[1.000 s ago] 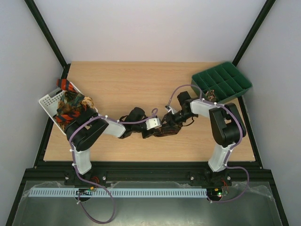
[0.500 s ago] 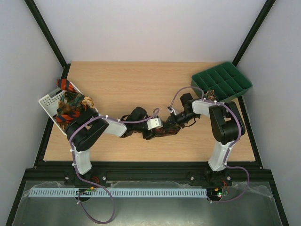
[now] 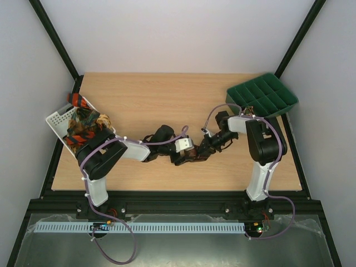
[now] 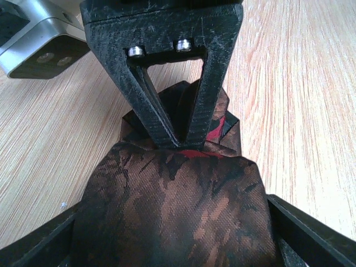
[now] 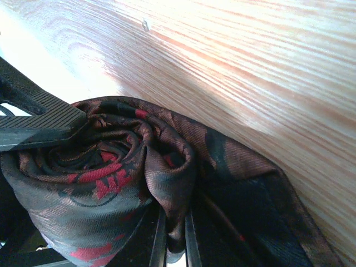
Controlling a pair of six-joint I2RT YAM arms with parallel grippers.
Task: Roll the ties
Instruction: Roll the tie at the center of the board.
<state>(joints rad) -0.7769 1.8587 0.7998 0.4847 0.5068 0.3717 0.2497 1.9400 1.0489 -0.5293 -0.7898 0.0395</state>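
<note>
lying inside spread left claw (image 4: 173, 247), tie (image 4: 167, 200) pinched by right claw (image 4: 177, 142)

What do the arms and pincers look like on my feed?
Left arm and right arm: black joints, white-grey covers, a lilac cable along each. White camera block at the left wrist. Right pincer: matt black tapering fingers, two silver screws.
</note>
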